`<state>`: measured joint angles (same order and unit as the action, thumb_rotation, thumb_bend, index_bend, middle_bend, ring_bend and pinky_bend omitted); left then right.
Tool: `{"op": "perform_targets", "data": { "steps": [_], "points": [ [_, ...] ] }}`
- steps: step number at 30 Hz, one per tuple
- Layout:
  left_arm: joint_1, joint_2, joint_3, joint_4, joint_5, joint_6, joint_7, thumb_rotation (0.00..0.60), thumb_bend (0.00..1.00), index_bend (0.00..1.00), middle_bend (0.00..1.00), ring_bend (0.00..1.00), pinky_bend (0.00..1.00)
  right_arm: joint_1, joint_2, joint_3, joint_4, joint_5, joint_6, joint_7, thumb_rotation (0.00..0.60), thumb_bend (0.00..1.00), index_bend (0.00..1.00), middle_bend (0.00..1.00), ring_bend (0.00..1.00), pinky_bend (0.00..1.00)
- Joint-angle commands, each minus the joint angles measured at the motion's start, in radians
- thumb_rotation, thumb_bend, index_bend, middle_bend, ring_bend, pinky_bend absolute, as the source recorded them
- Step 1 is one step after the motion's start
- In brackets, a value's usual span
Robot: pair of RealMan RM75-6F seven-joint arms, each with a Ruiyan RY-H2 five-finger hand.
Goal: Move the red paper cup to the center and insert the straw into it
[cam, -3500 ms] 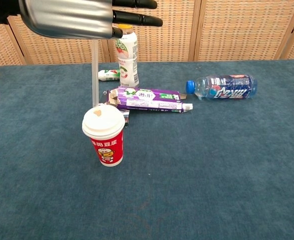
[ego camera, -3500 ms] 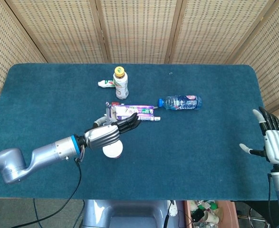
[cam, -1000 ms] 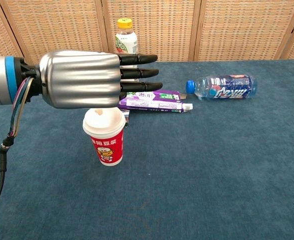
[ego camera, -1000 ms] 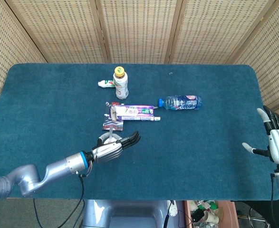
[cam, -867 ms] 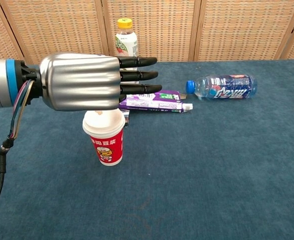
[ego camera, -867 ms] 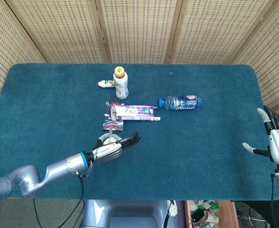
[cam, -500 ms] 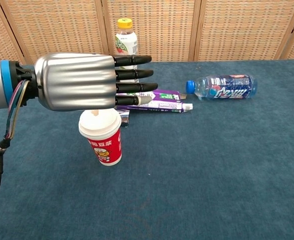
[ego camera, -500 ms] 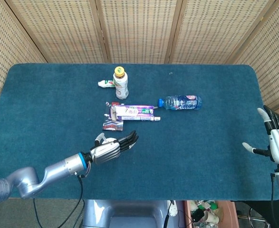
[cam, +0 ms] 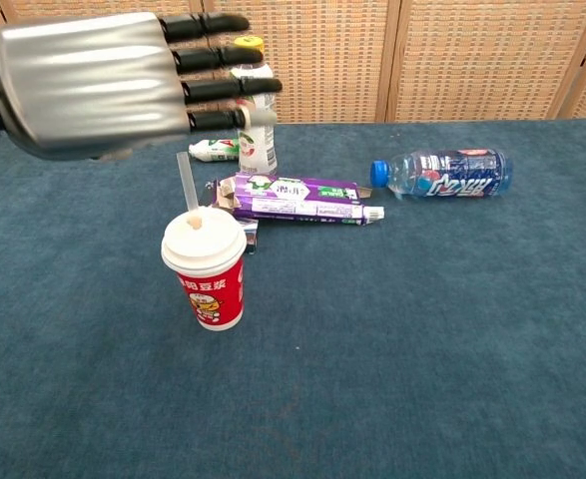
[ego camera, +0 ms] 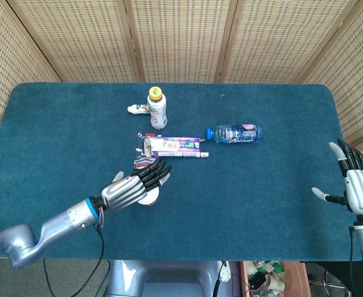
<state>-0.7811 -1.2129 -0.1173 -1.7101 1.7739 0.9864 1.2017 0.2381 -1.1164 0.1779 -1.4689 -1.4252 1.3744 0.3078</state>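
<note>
The red paper cup (cam: 206, 282) with a white lid stands upright on the blue table, near the front and left of the middle. A pale straw (cam: 186, 185) sticks up from its lid, leaning slightly. My left hand (cam: 103, 80) hovers just above the straw's top with its fingers stretched out straight, gripping nothing that I can see. In the head view the left hand (ego camera: 132, 189) covers most of the cup (ego camera: 149, 197). My right hand (ego camera: 357, 185) waits at the table's right edge, fingers spread and empty.
Behind the cup lie a purple box (cam: 293, 197) and a torn wrapper (ego camera: 145, 162). A tea bottle (cam: 256, 125) stands farther back beside a small tube (cam: 213, 150). A water bottle (cam: 442, 172) lies on its side at the right.
My left hand has risen from just over the lid, and the straw now shows standing in the cup. The cup has stayed in place. The right hand has barely moved.
</note>
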Motion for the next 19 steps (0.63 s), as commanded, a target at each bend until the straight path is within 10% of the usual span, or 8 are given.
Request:
{"op": "perform_targets", "data": {
  "steps": [1,10,19],
  "points": [
    [0.069,0.086,-0.030,-0.068,-0.072,0.104,-0.131,0.600,0.11,0.00,0.00,0.00,0.00,0.001,0.000,-0.002,-0.009,-0.004,0.001,-0.009,0.600,0.00,0.00,0.00,0.00,0.00],
    [0.304,0.076,-0.068,-0.133,-0.354,0.391,-0.593,0.600,0.11,0.00,0.00,0.00,0.00,0.002,0.022,-0.013,-0.074,0.023,-0.029,-0.109,0.600,0.00,0.00,0.00,0.00,0.00],
    [0.452,-0.009,-0.017,-0.167,-0.630,0.454,-0.667,0.600,0.11,0.00,0.00,0.00,0.00,-0.003,0.019,0.010,-0.151,0.158,-0.034,-0.337,0.600,0.00,0.00,0.00,0.00,0.00]
  ]
}}
